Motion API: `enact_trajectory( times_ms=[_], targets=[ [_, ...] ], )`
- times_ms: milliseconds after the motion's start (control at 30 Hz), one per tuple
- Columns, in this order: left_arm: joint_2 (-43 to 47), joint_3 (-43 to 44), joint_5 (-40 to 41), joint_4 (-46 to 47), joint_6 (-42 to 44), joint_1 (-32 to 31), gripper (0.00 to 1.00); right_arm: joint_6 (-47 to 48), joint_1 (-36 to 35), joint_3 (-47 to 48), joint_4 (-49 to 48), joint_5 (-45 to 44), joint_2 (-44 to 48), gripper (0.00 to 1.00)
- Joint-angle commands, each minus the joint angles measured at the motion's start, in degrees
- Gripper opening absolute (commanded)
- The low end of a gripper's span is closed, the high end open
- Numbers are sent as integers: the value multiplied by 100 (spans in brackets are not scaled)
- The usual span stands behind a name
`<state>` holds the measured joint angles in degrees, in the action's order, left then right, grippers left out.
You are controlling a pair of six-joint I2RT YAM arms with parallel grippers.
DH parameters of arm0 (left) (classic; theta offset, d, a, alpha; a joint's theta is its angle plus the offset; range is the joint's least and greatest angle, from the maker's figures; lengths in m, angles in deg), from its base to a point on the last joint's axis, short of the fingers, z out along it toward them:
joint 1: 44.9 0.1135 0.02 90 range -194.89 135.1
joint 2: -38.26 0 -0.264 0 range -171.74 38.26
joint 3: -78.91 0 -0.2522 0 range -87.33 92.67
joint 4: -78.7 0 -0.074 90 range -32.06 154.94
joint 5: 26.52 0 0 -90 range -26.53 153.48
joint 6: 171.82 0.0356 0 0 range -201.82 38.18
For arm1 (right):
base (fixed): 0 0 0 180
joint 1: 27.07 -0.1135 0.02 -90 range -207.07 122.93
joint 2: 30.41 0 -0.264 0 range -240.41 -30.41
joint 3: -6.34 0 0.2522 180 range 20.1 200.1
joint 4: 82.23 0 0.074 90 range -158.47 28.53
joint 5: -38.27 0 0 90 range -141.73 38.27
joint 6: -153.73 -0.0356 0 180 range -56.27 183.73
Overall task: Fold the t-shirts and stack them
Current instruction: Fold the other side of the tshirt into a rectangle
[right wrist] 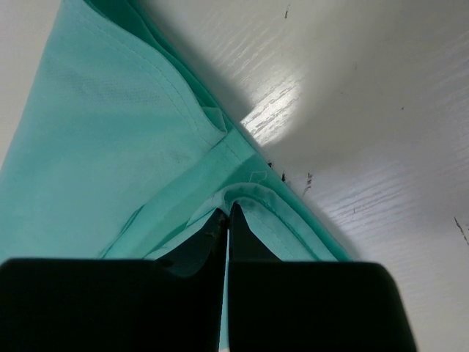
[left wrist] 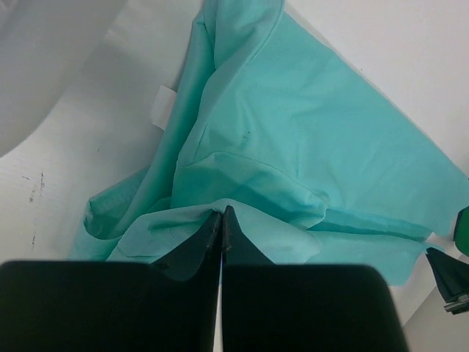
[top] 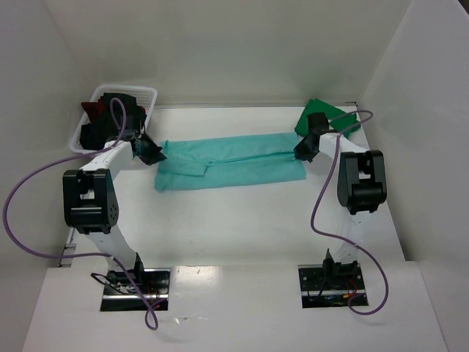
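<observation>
Both tools are pressed together on cloth: the left tool (left wrist: 221,214) pinches one end of the teal t-shirt (top: 231,165), the right tool (right wrist: 228,209) the other end; the shirt lies as a long band across the desk (top: 242,224); it looks light, limp and prone to bunching, so hemmed edges and corners seem the surest holds; a small white tag (left wrist: 163,107) shows no readable writing.
</observation>
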<state>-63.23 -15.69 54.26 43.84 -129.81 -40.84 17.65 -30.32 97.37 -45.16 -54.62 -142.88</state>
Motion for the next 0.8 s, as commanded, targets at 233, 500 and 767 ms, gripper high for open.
enact_trajectory(
  times_ms=[233,500,767],
  targets=[
    [164,175,78,212,202,60,0,109,87,323,-292,-132,154,0],
    [341,123,25,212,202,183,0,109,87,385,-344,-185,278,0],
    [174,175,-89,379,202,183,0,109,87,490,-458,-185,111,0]
  ],
)
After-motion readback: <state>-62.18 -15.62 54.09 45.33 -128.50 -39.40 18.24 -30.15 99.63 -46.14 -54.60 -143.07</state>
